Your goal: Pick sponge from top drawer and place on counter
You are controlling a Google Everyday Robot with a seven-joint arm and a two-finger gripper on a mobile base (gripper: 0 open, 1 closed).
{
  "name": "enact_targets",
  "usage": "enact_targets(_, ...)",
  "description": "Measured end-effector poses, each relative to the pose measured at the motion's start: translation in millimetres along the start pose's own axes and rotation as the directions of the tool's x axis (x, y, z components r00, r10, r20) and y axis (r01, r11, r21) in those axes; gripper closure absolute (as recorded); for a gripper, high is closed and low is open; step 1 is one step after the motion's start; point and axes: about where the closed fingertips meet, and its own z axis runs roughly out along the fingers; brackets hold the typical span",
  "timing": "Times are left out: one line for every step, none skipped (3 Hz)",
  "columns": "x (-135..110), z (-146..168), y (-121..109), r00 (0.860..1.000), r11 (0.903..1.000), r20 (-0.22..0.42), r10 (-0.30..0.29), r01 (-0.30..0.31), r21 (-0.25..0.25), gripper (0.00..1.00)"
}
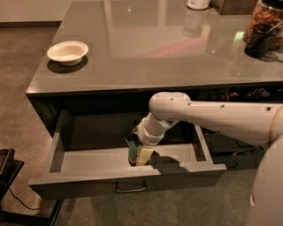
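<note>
The top drawer [88, 162] is pulled open below the counter [150, 53]; its silver bar handle [130, 188] is on the front. My gripper [138, 154] reaches down into the drawer near its front wall, at the middle. It is closing on the sponge [143, 155], which stands on edge between the fingers, dark green face to the left and yellow foam to the right. The sponge's lower edge is at or just above the drawer floor. My white arm [212, 115] comes in from the right under the counter edge.
A white bowl [67, 51] sits on the counter's left part. A jar with dark contents [264, 26] and a white object [197, 3] stand at the counter's far right and back. A dark object [6, 176] stands on the floor at the lower left.
</note>
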Motion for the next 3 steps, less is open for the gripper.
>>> enact_targets(3,-10,2,0.998,0.9979,-0.056,0.004,-0.008,-0.064,0.42)
enact_targets(4,-32,6,0.995,0.9917,-0.099,0.007,-0.019,-0.127,0.67)
enact_targets(-3,-71,6,0.994,0.9890,-0.104,0.022,-0.037,-0.143,0.90)
